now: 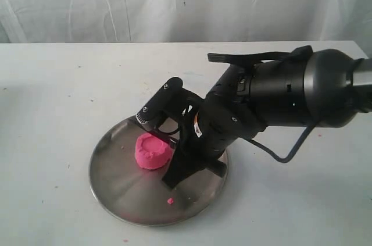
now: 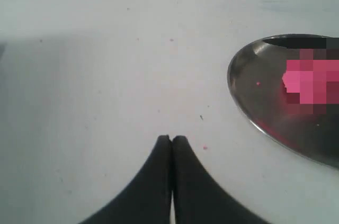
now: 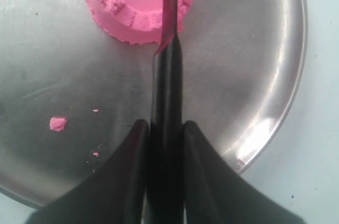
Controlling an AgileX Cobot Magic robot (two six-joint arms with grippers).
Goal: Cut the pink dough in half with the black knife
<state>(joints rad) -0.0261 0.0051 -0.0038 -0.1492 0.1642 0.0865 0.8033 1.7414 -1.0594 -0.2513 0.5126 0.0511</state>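
Right gripper clenched on the black knife, handle pinched between both fingers, blade running forward and lying across the top of the pink dough. Dough directly ahead of the fingertips, just beyond the handle's end, blade touching its dented top a little off centre. Whether the edge bites into the dough or merely rests on it, impossible to tell. Dough in one piece: a stubby cylinder with a crumbly raised rim around a sunken top.

In the exterior view, right gripper angled down over the steel plate, pink dough just beside it toward the left of that view, knife mostly hidden behind the arm.

On the plate: the dough near the middle, a small pink crumb near the front rim, a few finer specks beside it.

Left gripper closed on nothing, fingertips pressed together, hovering over bare table, well apart from the plate's rim; not seen in the exterior view.

White tabletop with scattered pink flecks; pale draped cloth behind.
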